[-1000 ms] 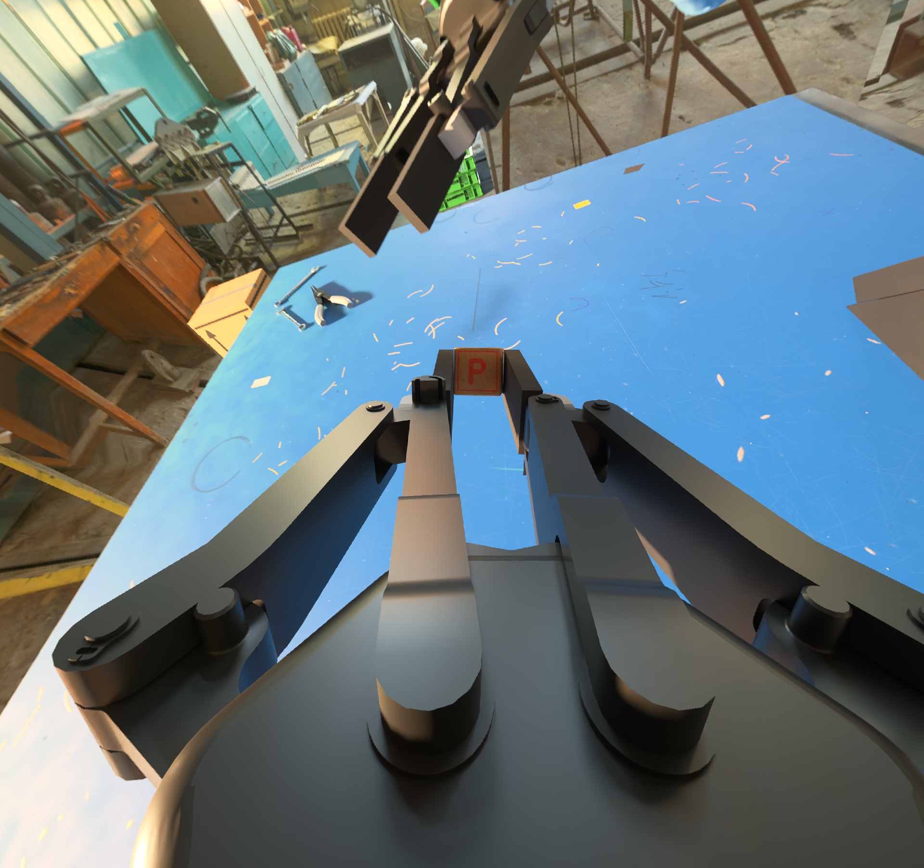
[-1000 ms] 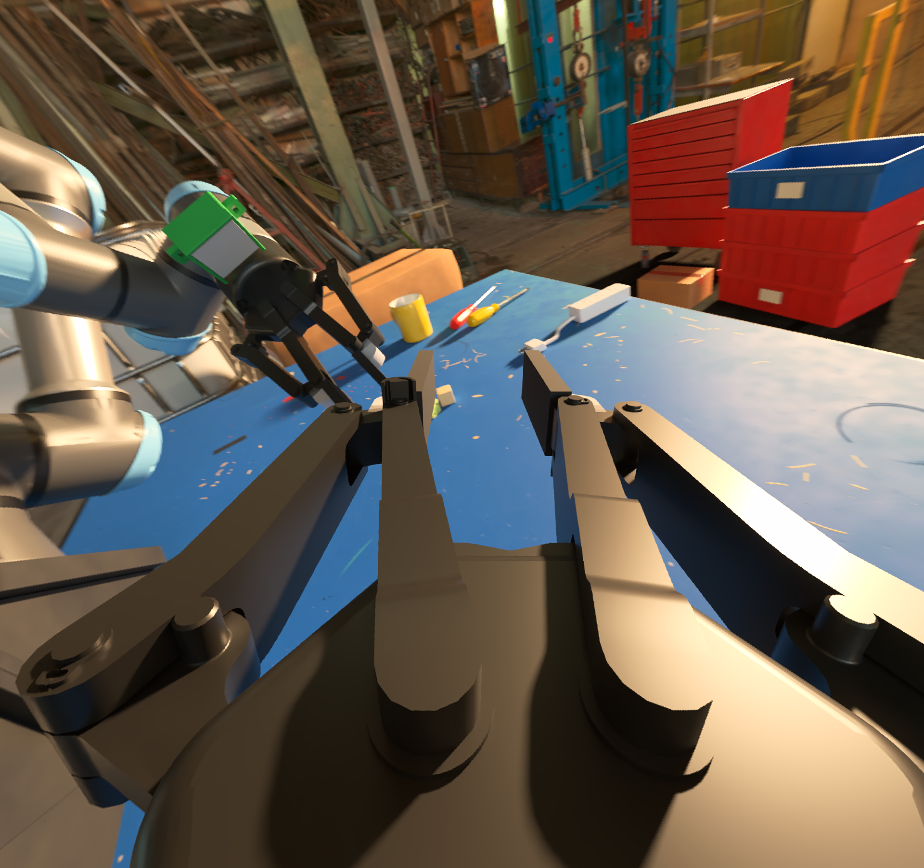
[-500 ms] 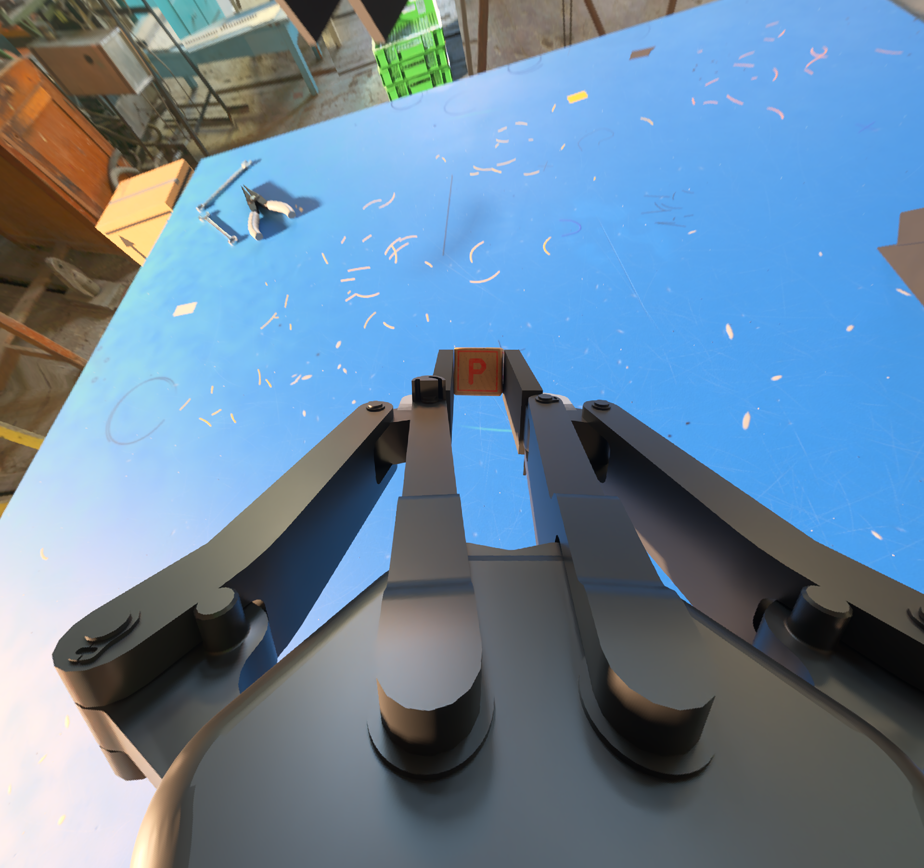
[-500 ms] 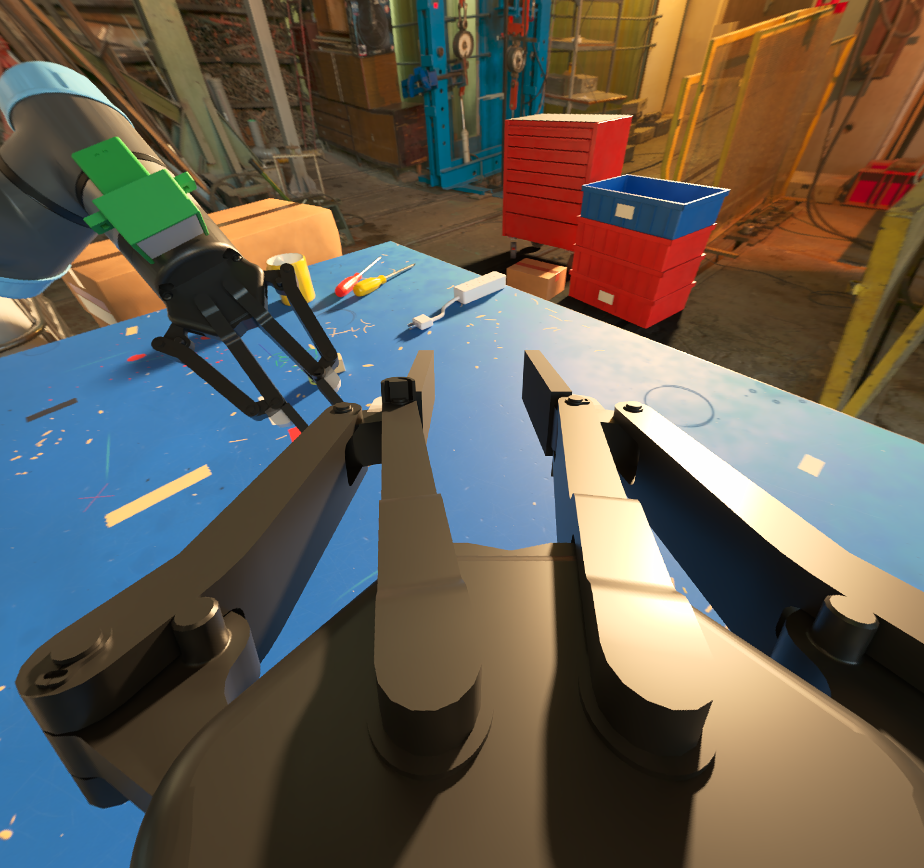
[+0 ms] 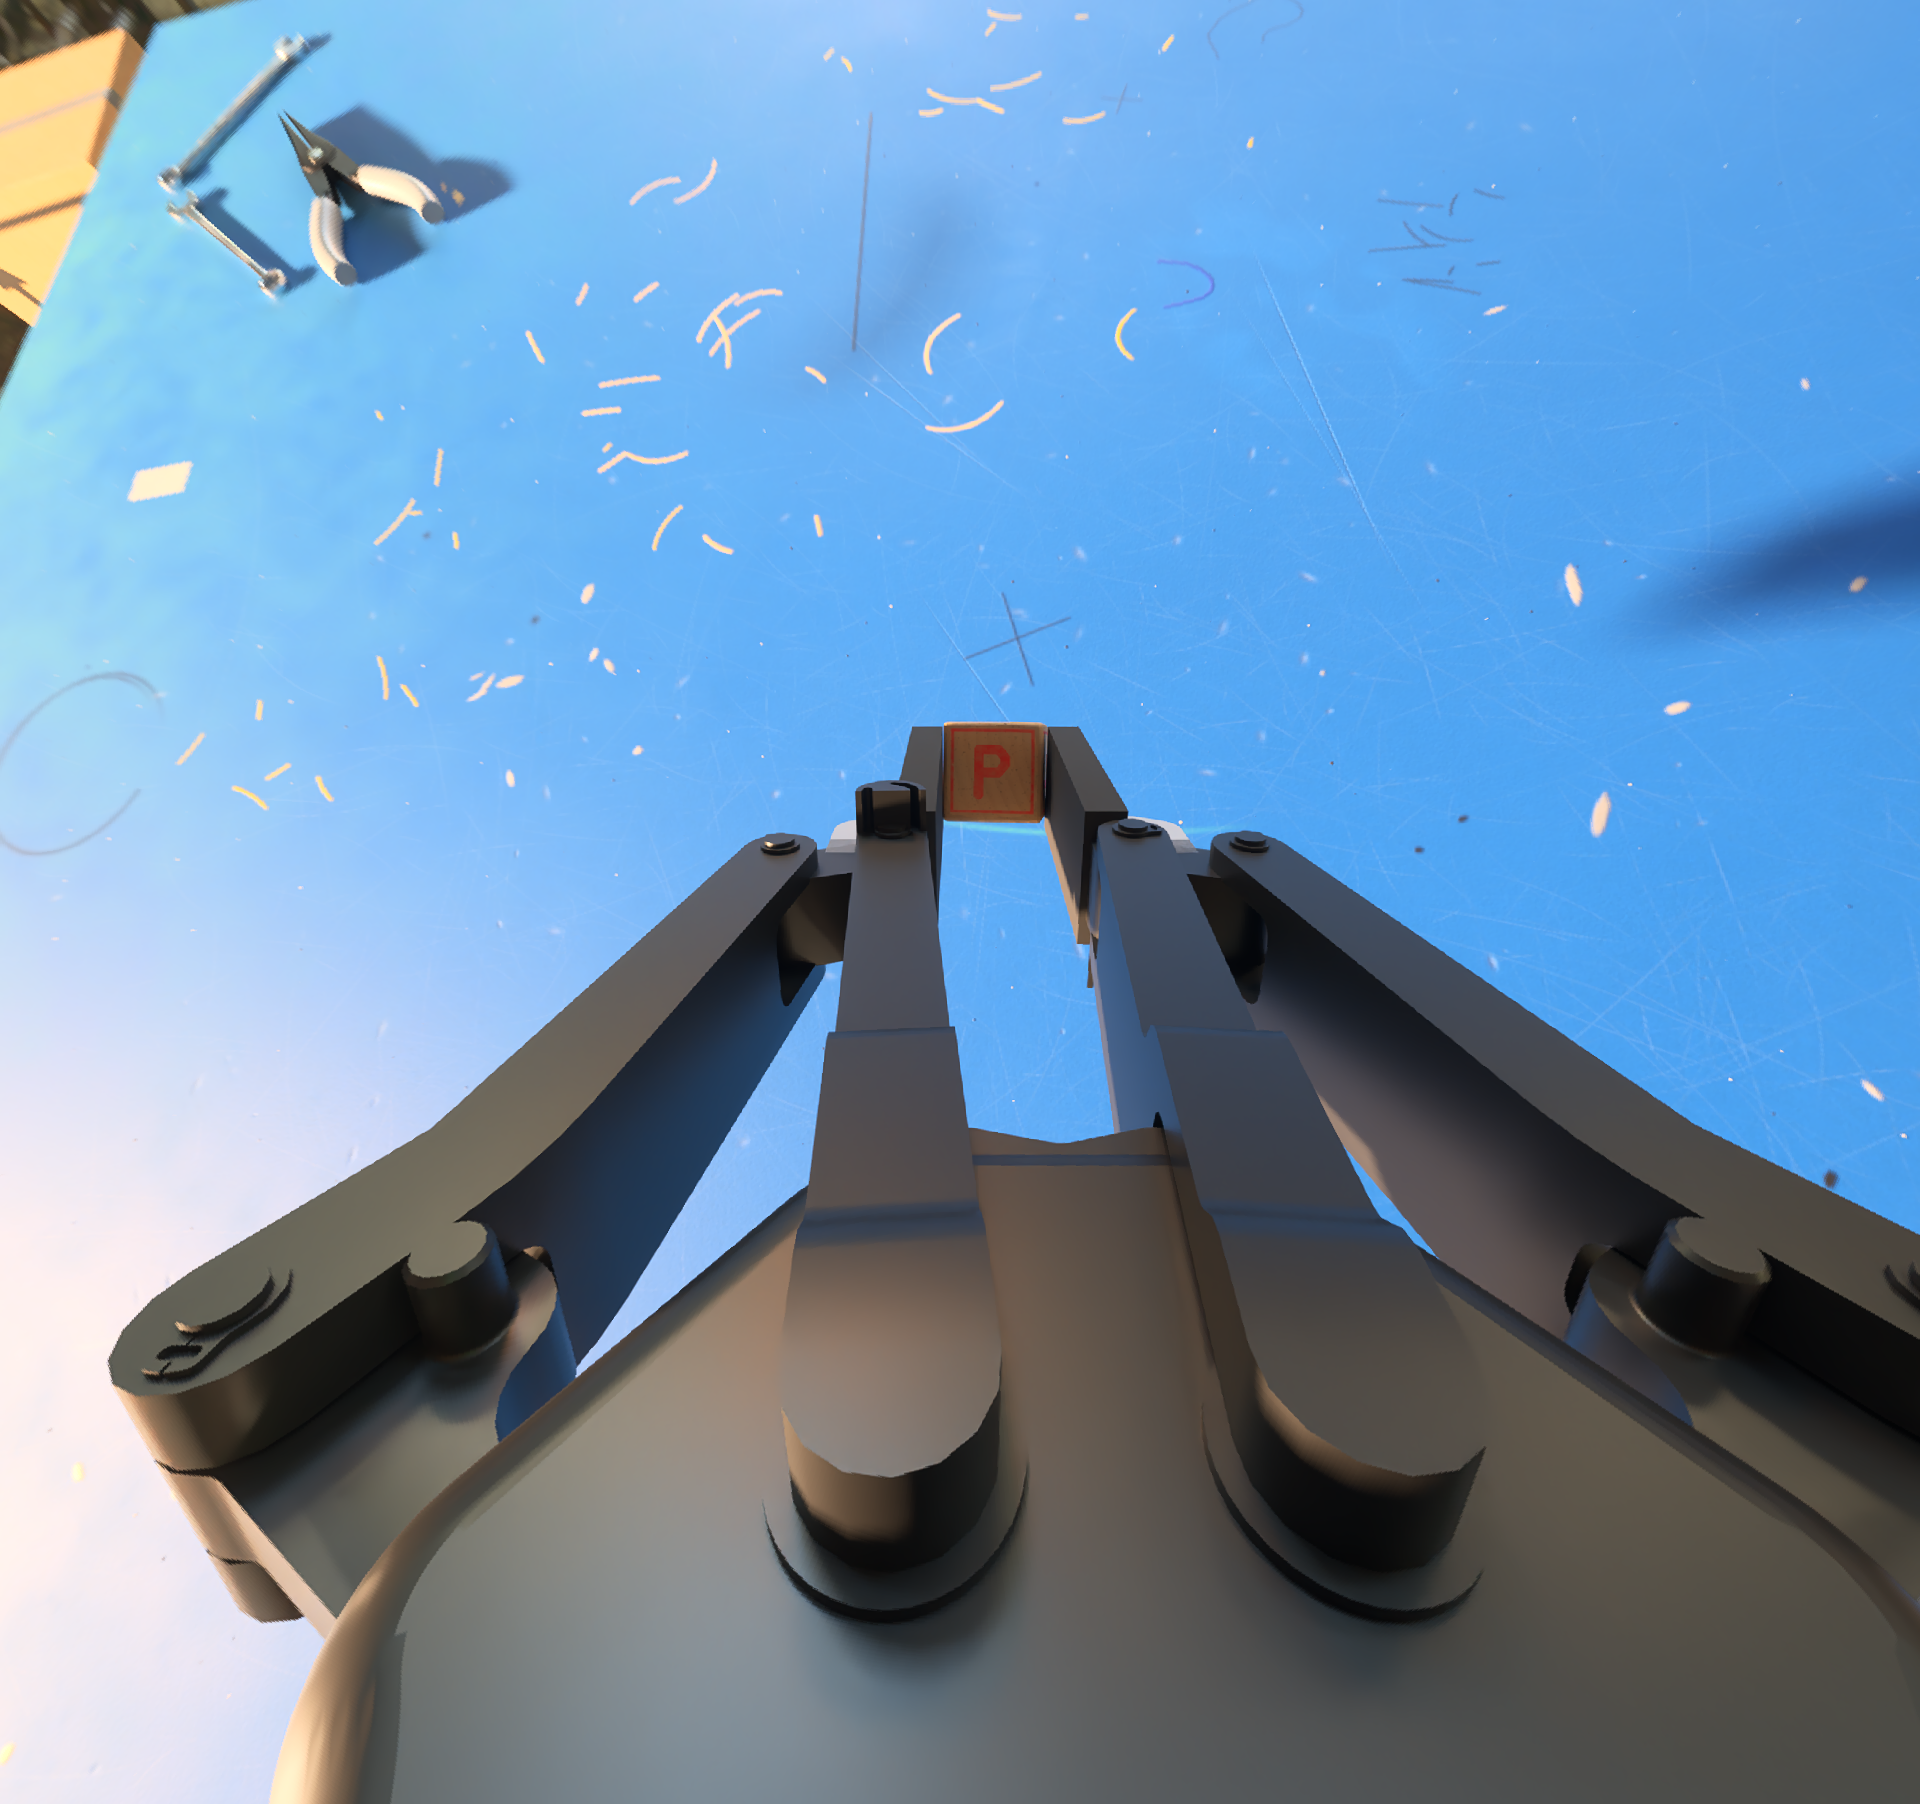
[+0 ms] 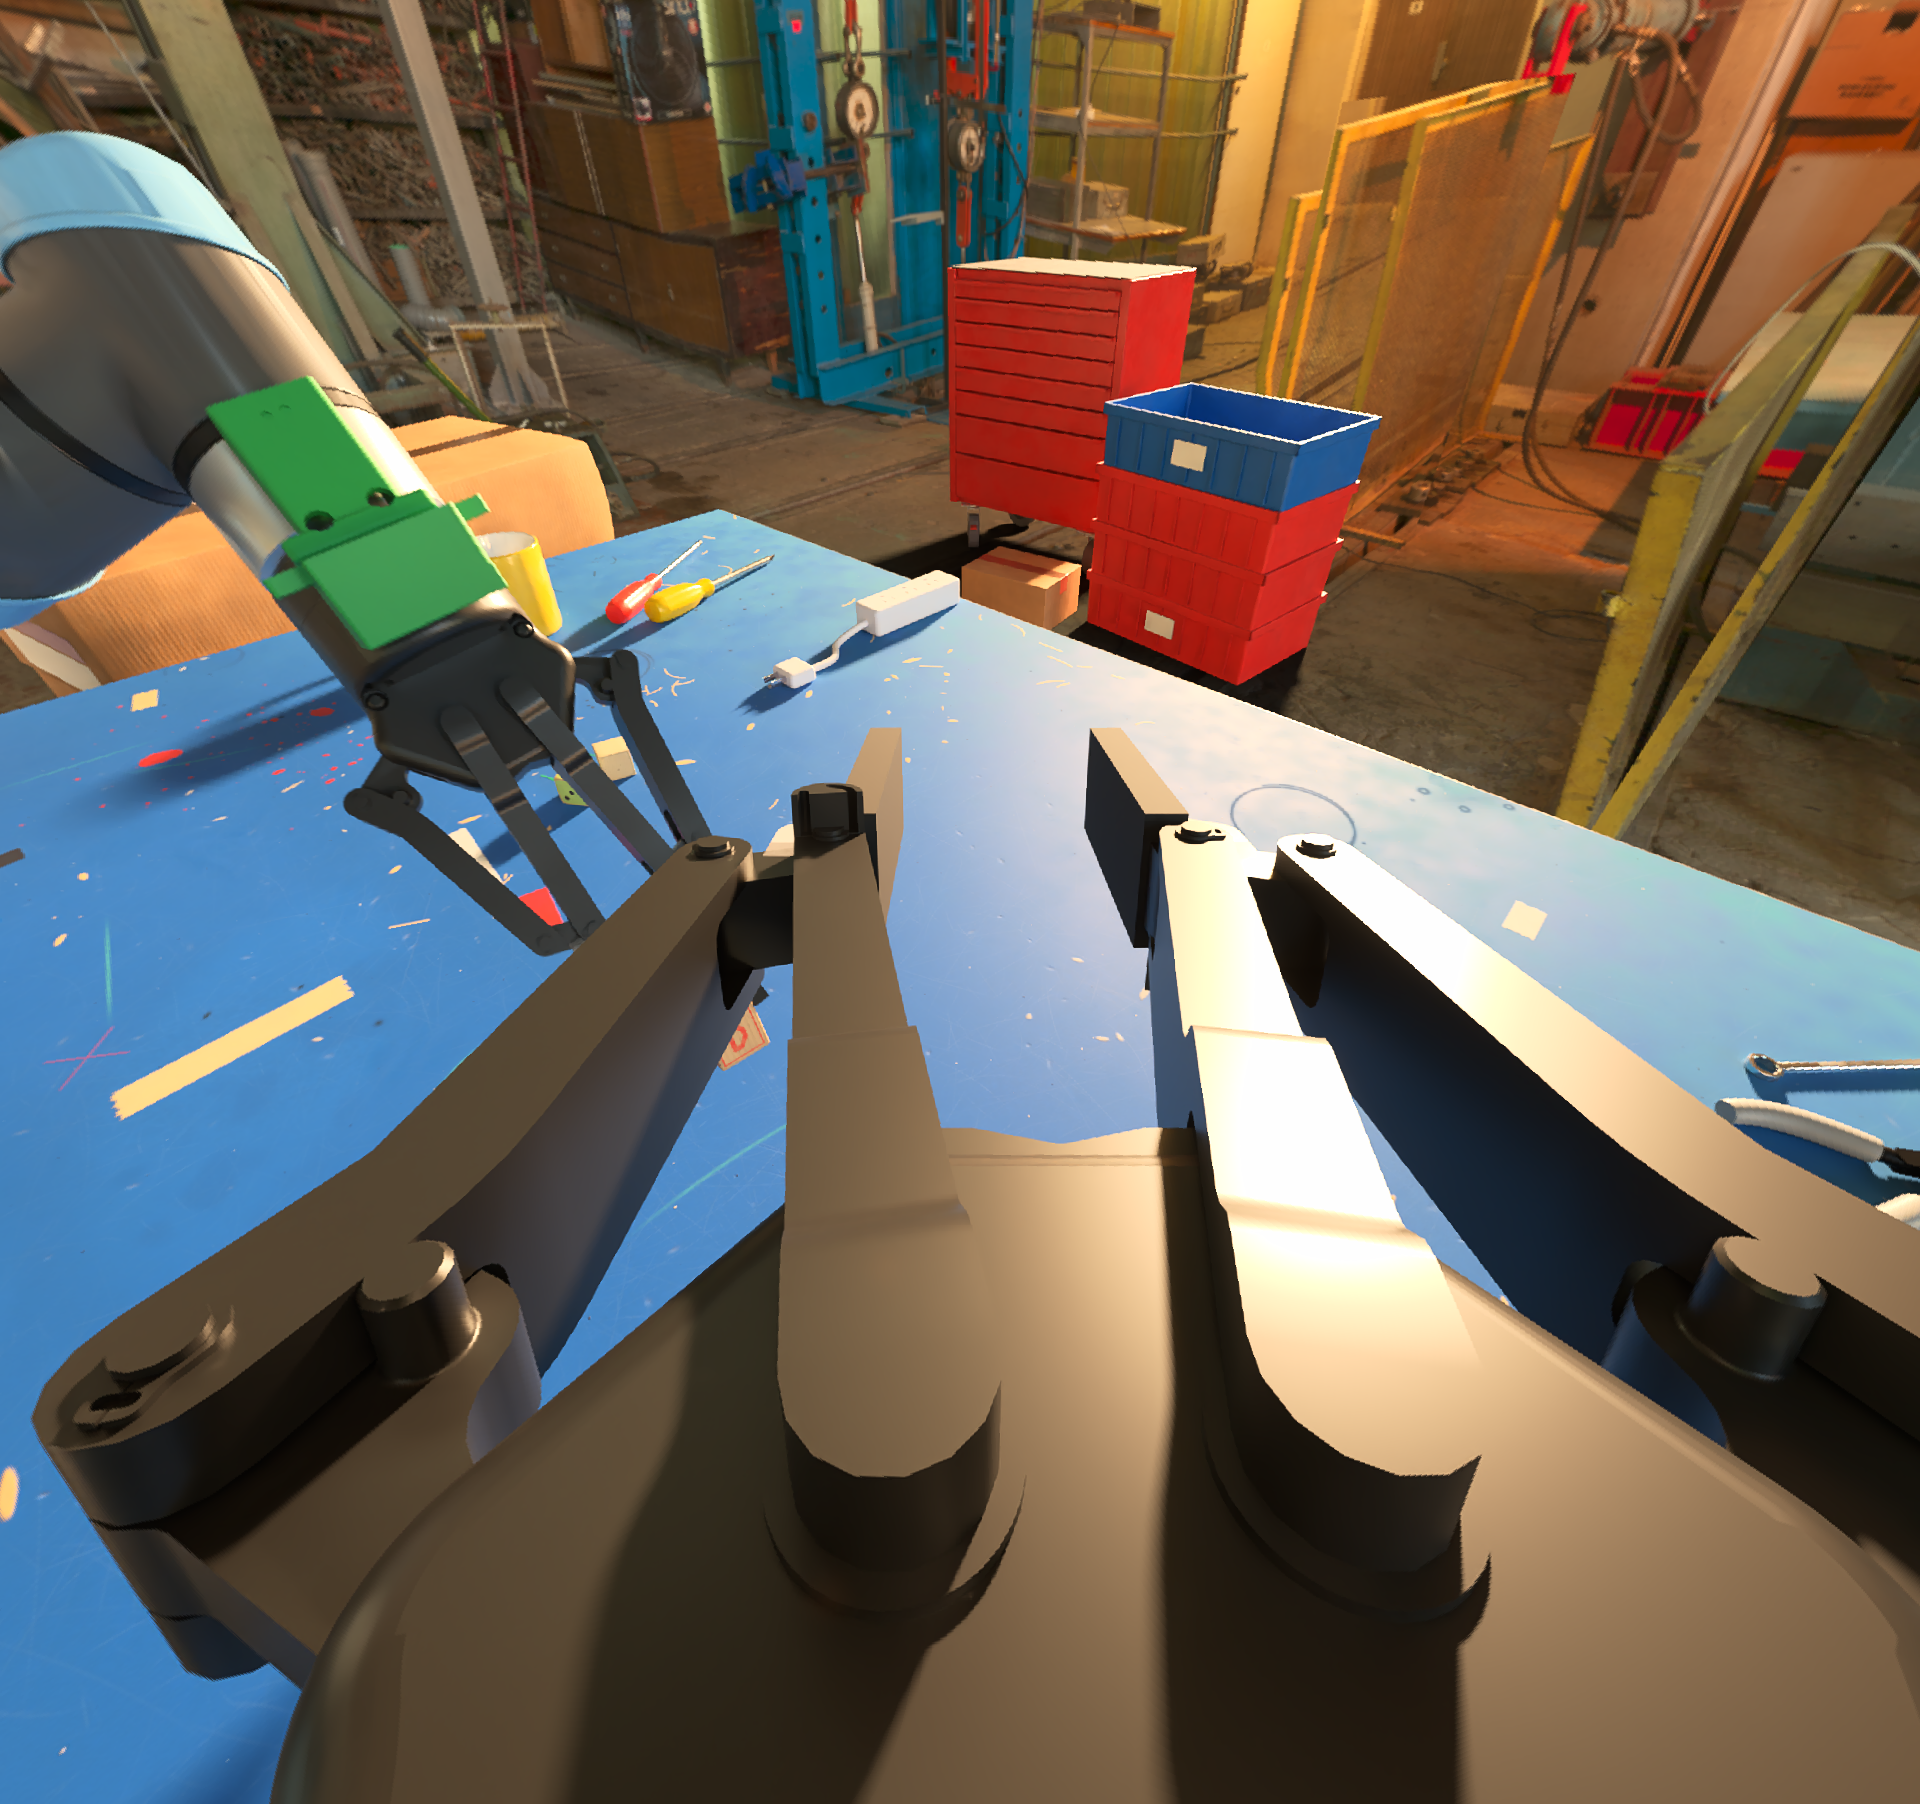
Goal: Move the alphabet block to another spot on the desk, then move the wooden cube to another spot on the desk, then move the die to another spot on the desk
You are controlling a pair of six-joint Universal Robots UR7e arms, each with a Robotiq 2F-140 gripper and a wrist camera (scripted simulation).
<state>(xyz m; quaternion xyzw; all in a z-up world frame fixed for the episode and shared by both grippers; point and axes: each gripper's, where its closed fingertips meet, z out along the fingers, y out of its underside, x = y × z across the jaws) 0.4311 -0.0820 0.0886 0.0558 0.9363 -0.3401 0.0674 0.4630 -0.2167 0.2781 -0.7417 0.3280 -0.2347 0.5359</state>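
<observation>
While the left hand (image 5: 992, 778) pinches the alphabet block (image 5: 990, 770) above the desk (image 5: 1351, 507), the right hand (image 6: 992, 788) gapes empty.

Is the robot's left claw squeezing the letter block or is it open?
Squeezing it. The left gripper is shut on the alphabet block: both fingertips press flat against its sides, above the blue desk.

bare desk (image 5: 1351, 507) ahead, pliers (image 5: 348, 191) far left
</observation>
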